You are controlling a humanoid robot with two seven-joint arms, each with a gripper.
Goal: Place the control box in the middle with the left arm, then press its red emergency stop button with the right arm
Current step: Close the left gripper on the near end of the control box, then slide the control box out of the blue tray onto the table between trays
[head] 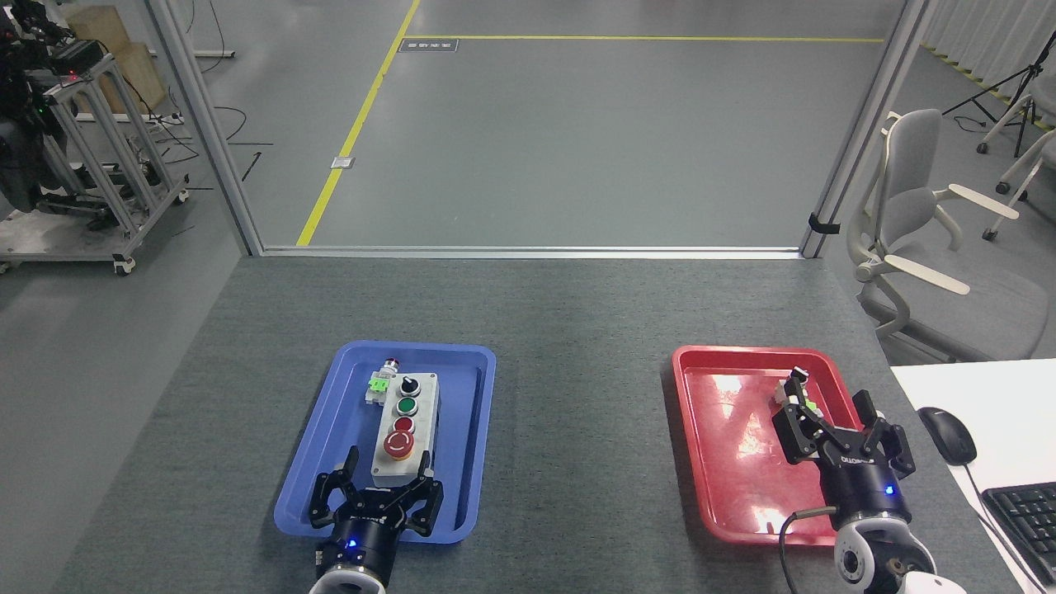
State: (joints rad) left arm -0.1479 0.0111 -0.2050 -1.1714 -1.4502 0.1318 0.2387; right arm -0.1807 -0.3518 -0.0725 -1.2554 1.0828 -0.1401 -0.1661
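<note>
The light-grey control box [405, 426] lies lengthwise in the blue tray [470, 429], with its black knob farthest and its big red emergency stop button [399, 444] nearest me. My left gripper [377, 493] is open at the box's near end, its claws spread on either side of the black base and not touching it. My right gripper [841, 421] is open over the right side of the red tray [726, 429], just this side of a small white switch part [794, 392]. The bare dark-grey tabletop in the middle [577, 429] lies between the trays.
A small loose white switch part with a green tab [379, 381] lies beside the box's far end in the blue tray. A white desk with a mouse [946, 433] and a keyboard [1023, 516] stands at the right. An office chair [916, 239] stands beyond the table's right corner.
</note>
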